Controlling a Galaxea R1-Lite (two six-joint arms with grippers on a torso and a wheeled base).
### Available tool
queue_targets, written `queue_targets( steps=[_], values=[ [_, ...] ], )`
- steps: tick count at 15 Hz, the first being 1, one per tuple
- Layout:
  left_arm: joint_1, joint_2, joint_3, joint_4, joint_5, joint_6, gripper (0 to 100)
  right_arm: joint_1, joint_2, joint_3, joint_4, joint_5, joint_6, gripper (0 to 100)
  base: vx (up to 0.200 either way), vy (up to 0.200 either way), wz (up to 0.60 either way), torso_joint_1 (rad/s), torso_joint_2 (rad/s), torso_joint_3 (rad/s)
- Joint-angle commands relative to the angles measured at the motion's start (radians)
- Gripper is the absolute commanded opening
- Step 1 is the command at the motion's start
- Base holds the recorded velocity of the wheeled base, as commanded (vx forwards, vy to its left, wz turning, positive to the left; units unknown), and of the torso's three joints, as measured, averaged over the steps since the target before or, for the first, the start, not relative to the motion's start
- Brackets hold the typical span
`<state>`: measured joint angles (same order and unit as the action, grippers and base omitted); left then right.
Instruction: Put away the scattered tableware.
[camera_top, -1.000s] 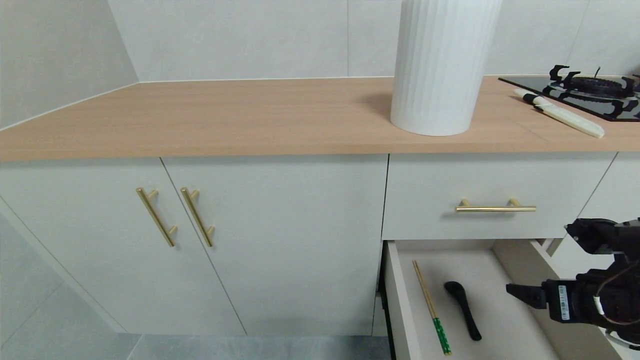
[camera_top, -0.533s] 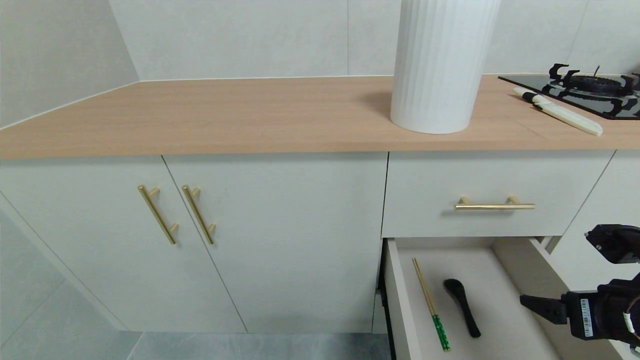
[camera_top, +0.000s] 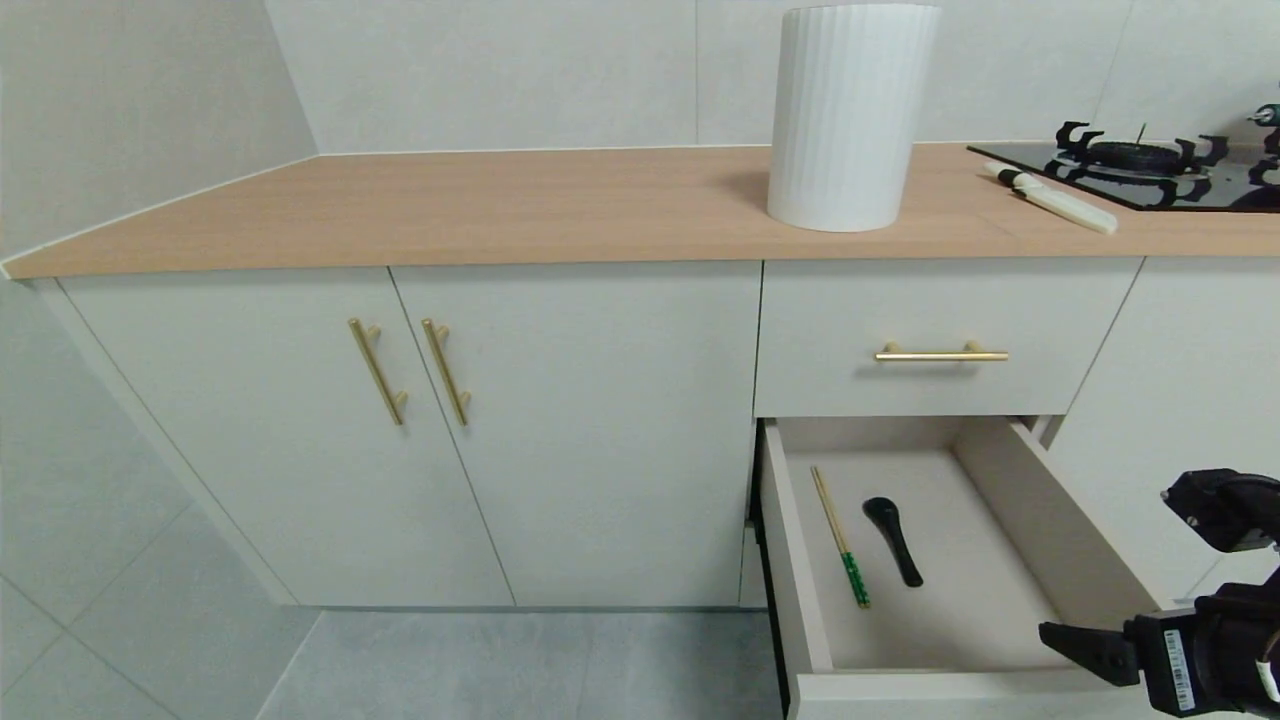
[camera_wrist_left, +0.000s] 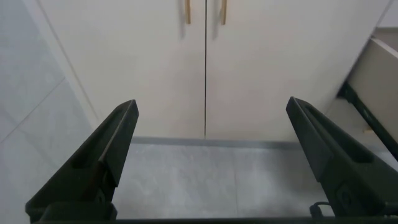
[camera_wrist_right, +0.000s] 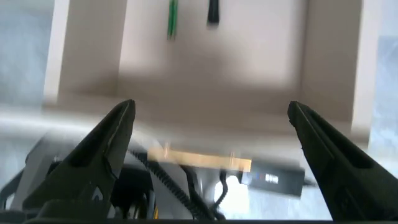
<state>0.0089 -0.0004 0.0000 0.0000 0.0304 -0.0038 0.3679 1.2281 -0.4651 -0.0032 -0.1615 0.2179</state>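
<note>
The lower drawer (camera_top: 790, 560) stands pulled out below the counter. Inside it lie a pair of wooden chopsticks with green ends (camera_top: 838, 550) and, just to their right, a black spoon (camera_top: 893, 540). My right gripper (camera_top: 1110, 565) hangs open and empty beside the drawer's front right corner. In the right wrist view, that gripper (camera_wrist_right: 210, 109) looks down over the drawer front and its gold handle (camera_wrist_right: 205, 160), with the chopsticks (camera_wrist_right: 171, 18) and spoon (camera_wrist_right: 213, 12) farther in. My left gripper (camera_wrist_left: 211, 106) is open and empty, held low before the cabinet doors.
On the wooden counter (camera_top: 500, 205) stand a tall white ribbed cylinder (camera_top: 848, 115), a white-bladed knife (camera_top: 1055, 198) and a black gas hob (camera_top: 1140, 170). The upper drawer (camera_top: 940, 353) is closed. Two cabinet doors with gold handles (camera_top: 410, 370) are at the left, with grey floor tiles below.
The head camera has drawn back, so more of the drawer and floor shows. My right gripper has withdrawn from above the drawer toward its front right corner. Chopsticks and spoon lie unmoved.
</note>
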Motion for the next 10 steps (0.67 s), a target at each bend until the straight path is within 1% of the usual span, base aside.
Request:
queue_targets(
  steps=[1, 4, 7, 10],
  values=[
    [0.000, 0.000, 0.000, 0.000, 0.000, -0.001, 100, 0.009, 0.001, -0.004, 0.011, 0.000, 0.000, 100, -0.200, 0.000, 0.00, 0.007, 0.00, -0.002],
    [0.000, 0.000, 0.000, 0.000, 0.000, -0.001, 100, 0.013, 0.005, -0.003, 0.022, 0.002, 0.000, 100, -0.200, 0.000, 0.00, 0.004, 0.00, 0.001],
    [0.000, 0.000, 0.000, 0.000, 0.000, -0.001, 100, 0.019, 0.036, -0.001, 0.042, 0.011, 0.000, 100, 0.000, 0.000, 0.00, 0.000, 0.00, 0.000],
    [0.000, 0.000, 0.000, 0.000, 0.000, -0.001, 100, 0.019, 0.142, 0.002, 0.032, 0.011, 0.005, 100, 0.000, 0.000, 0.00, 0.000, 0.00, 0.000]
  ],
)
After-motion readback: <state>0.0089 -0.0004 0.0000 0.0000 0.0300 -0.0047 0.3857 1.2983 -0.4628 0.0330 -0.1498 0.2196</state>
